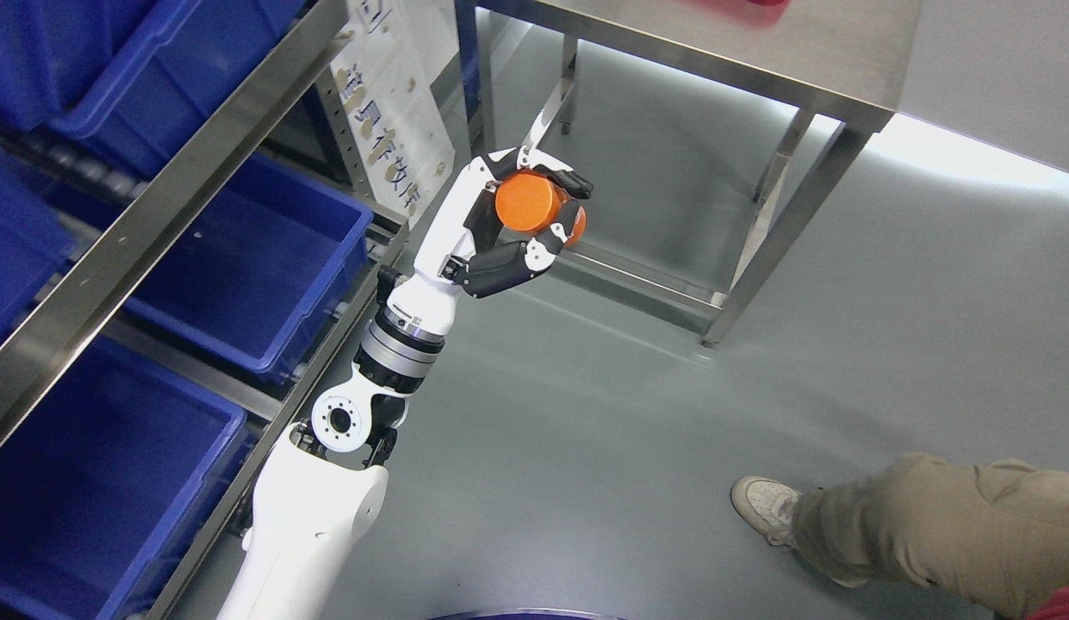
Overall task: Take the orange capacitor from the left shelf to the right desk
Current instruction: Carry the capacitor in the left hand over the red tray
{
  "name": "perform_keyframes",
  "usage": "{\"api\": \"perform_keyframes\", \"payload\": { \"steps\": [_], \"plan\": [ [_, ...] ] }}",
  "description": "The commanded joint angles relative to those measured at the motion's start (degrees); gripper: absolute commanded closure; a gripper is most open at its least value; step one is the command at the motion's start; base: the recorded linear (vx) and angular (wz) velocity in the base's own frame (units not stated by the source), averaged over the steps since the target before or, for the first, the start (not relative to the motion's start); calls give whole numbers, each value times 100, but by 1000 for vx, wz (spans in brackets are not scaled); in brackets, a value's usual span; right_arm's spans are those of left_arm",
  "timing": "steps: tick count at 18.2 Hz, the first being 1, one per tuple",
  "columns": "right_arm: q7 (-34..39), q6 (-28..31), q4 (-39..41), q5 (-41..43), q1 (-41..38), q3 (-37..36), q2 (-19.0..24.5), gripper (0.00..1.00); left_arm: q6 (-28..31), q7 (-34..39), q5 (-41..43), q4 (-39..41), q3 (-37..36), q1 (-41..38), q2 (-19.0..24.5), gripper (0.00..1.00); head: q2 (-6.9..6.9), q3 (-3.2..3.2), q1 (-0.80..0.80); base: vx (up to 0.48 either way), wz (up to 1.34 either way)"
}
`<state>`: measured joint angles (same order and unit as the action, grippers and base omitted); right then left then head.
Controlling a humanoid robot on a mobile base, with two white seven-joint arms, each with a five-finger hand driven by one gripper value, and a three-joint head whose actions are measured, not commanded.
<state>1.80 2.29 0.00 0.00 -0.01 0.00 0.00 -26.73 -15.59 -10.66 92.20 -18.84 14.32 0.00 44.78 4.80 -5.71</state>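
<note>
An orange cylindrical capacitor (529,203) is held in my left hand (521,220), whose black and white fingers (500,269) are curled around it. The hand hovers over the grey floor, between the metal shelf (146,232) on the left and the steel desk (741,47) at the upper right. It is above the level of the desk top, well above the desk's lower crossbar. My left arm (327,482) rises from the bottom edge. No right arm shows.
Blue bins (267,258) sit on the shelf levels at the left. A labelled panel (396,112) stands at the shelf's end. A person's leg and white shoe (762,508) are at the lower right. Desk legs (784,232) stand on the floor.
</note>
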Motion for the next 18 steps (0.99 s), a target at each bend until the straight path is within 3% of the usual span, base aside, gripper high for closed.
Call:
{"api": "perform_keyframes", "payload": {
  "steps": [1, 10, 18],
  "plan": [
    [-4, -1, 132, 0, -193, -70, -100, 0, 133, 12, -33, -211, -50, 289, 100, 97, 0, 0, 0, 241, -532],
    [4, -1, 132, 0, -193, -62, -100, 0, 1117, 451, -295, -351, -41, 1054, 100, 97, 1, 0, 0, 271, -325],
    [-4, -1, 132, 0, -193, -62, -100, 0, 1741, 452, -411, -1167, -138, 1993, 100, 97, 1, 0, 0, 303, -151]
  ]
}}
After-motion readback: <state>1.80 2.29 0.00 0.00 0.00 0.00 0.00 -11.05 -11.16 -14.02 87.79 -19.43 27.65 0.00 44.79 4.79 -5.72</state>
